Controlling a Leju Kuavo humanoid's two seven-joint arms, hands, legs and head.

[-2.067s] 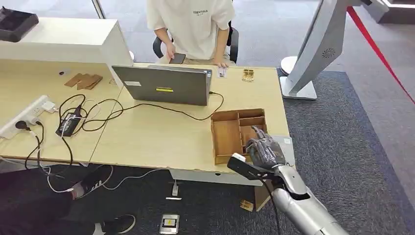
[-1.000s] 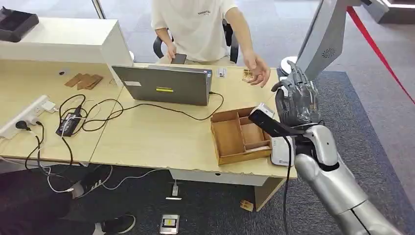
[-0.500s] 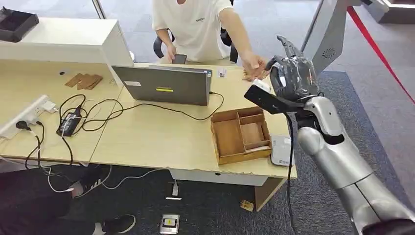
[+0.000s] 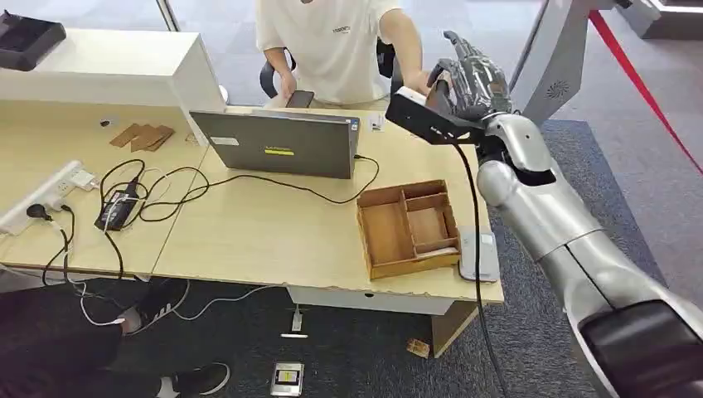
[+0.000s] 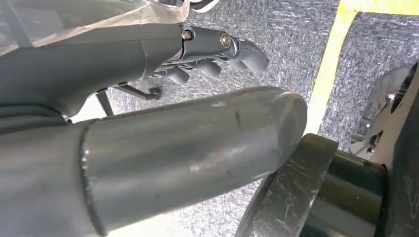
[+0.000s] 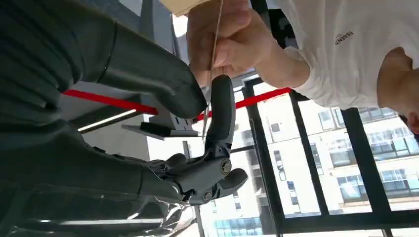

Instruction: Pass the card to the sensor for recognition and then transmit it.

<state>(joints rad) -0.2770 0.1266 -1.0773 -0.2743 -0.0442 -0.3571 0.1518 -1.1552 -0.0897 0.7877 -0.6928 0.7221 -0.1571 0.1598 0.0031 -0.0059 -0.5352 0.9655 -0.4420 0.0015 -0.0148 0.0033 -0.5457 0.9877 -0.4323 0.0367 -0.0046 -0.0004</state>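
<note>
Card [image 6: 213, 59] position: pinched edge-on between the thick thumb and one dark finger [image 6: 221, 113] of the right hand [image 4: 468, 79], as the right wrist view shows; a person's hand [image 6: 232, 39] grips the far end of the same card, so both hold it at once. Nearest the robot in the head view, a light wooden desk [image 4: 249, 240] carries an open wooden tray [image 4: 408, 228] with several compartments at its near right corner, and a flat grey-white sensor [image 4: 479, 253] lies on the desk edge just to the right of the tray, touching or almost touching its side. Further in, a black cable runs across the desk to a grey laptop [image 4: 278, 143], whose lid faces the robot; a power strip [image 4: 46, 195] and an adapter [image 4: 116, 209] lie to the left among more cables. Beyond the laptop, the right arm [image 4: 547, 215] reaches over the far right corner of the desk, raised well above the surface, with the hand at the person [image 4: 332, 41] in a white T-shirt seated behind the desk. The person's other hand holds a dark phone [image 4: 300, 99]. The left hand [image 5: 217, 54] appears in the left wrist view above grey carpet with its fingers open, holding nothing.
</note>
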